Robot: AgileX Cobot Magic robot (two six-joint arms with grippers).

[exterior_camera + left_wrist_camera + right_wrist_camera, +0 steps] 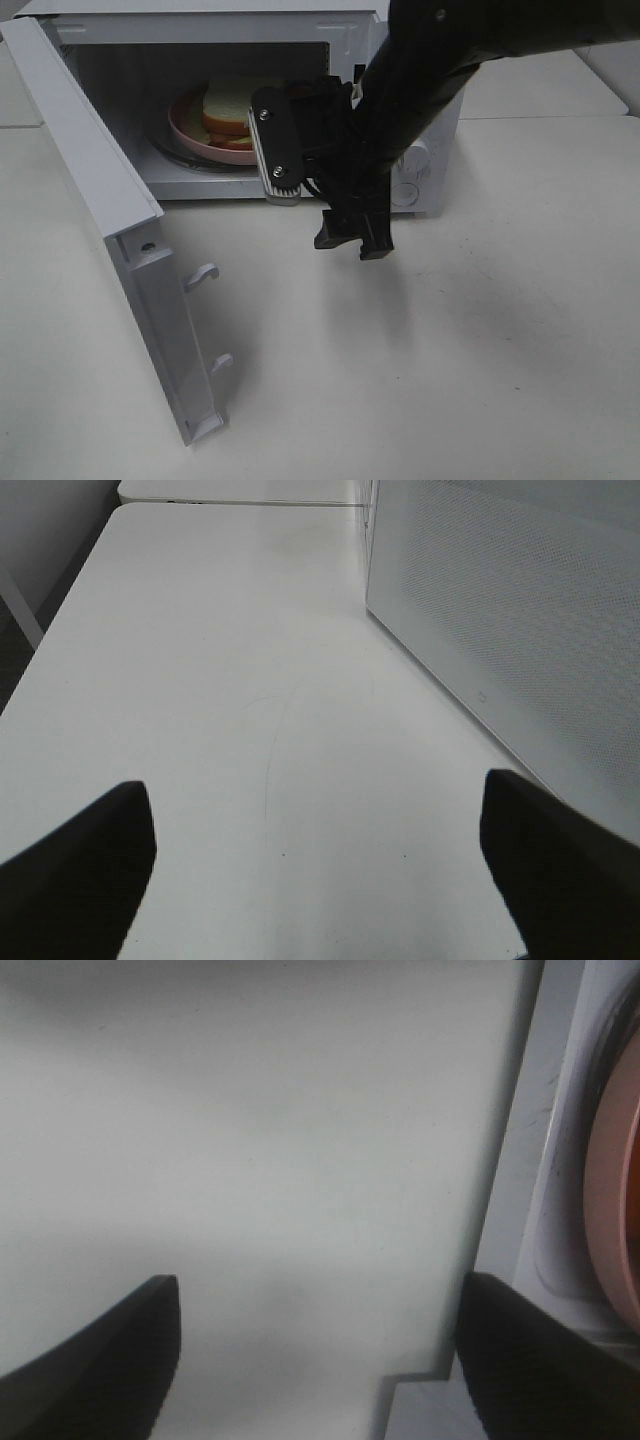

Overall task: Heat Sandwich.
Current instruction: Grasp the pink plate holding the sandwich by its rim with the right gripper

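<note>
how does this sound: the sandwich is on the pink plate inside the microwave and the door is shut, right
Not quite. The sandwich is on the pink plate inside the microwave, but the door is not shut: it is swung wide open to the side. The exterior high view shows this.

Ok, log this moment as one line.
sandwich on pink plate inside microwave | door open | right end effector open, empty, at microwave front | left end effector open, empty
</note>
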